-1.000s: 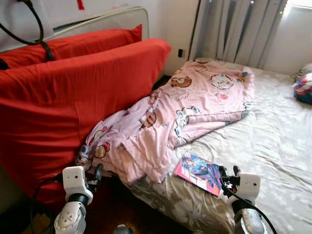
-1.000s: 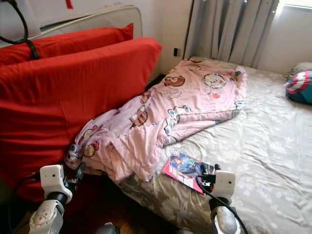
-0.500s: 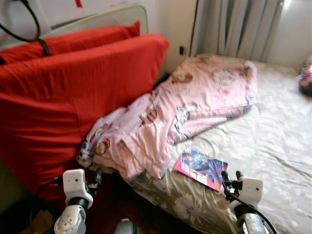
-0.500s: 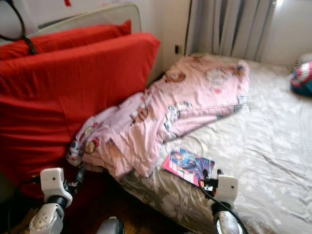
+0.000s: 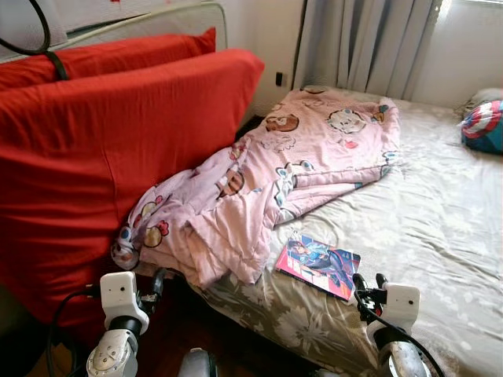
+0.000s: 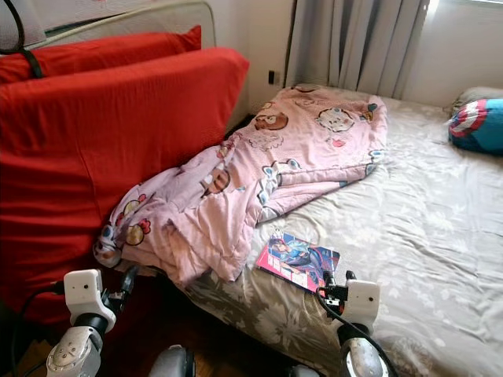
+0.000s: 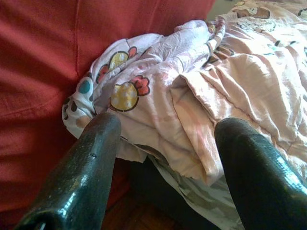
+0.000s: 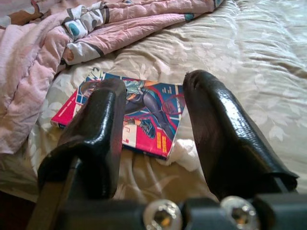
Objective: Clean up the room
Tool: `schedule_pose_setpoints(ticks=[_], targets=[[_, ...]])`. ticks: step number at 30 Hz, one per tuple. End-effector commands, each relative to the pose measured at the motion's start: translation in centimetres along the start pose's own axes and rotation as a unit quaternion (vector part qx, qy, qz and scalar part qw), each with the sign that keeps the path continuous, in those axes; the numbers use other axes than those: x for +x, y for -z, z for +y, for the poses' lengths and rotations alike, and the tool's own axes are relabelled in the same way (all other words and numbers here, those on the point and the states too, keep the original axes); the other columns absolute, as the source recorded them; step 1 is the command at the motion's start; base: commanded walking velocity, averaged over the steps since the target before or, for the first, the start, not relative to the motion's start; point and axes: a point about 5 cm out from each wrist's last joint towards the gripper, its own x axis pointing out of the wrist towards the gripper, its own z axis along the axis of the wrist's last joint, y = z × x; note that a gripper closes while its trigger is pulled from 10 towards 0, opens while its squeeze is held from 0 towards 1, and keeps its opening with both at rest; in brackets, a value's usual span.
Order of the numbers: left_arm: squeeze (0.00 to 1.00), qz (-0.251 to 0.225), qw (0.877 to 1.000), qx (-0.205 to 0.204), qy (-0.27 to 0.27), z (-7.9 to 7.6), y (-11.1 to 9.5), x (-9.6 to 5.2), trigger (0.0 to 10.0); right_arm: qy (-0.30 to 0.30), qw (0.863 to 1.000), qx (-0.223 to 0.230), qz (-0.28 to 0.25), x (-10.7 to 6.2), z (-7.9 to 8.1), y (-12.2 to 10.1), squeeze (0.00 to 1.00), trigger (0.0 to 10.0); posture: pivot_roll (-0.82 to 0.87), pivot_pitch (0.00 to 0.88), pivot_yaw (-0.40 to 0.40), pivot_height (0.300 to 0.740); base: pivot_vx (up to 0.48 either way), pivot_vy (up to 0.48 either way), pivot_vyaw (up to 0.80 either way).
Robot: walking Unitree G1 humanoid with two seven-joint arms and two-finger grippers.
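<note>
On the bed [image 5: 440,228], spread right end effector [image 8: 153,120] faces a comic book [image 8: 139,115], lettering seemingly unreadable.

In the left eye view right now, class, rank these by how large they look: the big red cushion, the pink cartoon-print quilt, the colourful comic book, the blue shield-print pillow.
1. Big red cushion
2. Pink cartoon-print quilt
3. Colourful comic book
4. Blue shield-print pillow: the pillow is farther off and cut by the picture's edge.

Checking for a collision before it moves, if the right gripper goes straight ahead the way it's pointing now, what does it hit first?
Most likely the comic book lying on the bed sheet: the open right gripper points straight at it, though the remaining gap is hard to judge.
</note>
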Motion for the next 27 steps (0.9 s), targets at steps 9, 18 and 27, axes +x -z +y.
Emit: schedule_pose_setpoints(ticks=[9,18,27], targets=[[0.0,0.001,1.0,0.01,0.005,0.19,-0.22,-0.16,10.0,-0.012,1.0,0.005,0.004,-0.09,0.47,0.18,0.0,10.0,0.04,0.0,0.005,0.613,0.0,0.0,0.0],[0.0,0.007,1.0,0.013,0.004,0.38,-0.13,-0.38,10.0,-0.02,1.0,0.007,0.01,-0.2,0.69,0.44,0.0,10.0,0.04,0.0,0.007,0.613,0.122,0.0,0.0],[0.0,0.007,1.0,0.014,0.006,0.43,-0.21,-0.51,10.0,-0.027,0.999,0.011,0.013,-0.3,1.0,0.6,0.0,10.0,0.04,0.0,0.015,0.613,0.317,0.0,0.0]])
